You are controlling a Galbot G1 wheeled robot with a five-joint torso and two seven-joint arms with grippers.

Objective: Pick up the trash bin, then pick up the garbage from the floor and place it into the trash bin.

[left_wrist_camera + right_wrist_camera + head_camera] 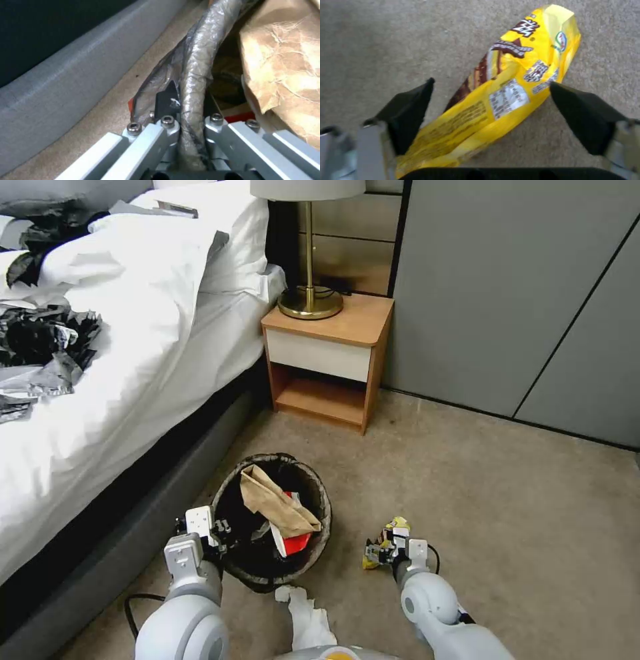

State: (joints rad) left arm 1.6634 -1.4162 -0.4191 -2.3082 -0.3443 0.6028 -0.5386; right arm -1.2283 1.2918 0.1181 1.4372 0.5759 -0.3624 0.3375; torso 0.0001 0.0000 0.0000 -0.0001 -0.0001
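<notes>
Left hand (188, 117) pinching the trash bin (319, 493) rim, right hand (490, 100) spread astride the yellow wrapper (506, 85)

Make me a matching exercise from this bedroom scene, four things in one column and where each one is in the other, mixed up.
Things:
1. brown paper bag
2. yellow snack wrapper
3. white tissue
4. lamp

Places:
A. on the nightstand
B. on the carpet between the open right claw fingers
C. inside the trash bin, whose rim the left claw grips
D. on the carpet in front of the bin, near the robot

Pairs: 1-C, 2-B, 3-D, 4-A
</notes>
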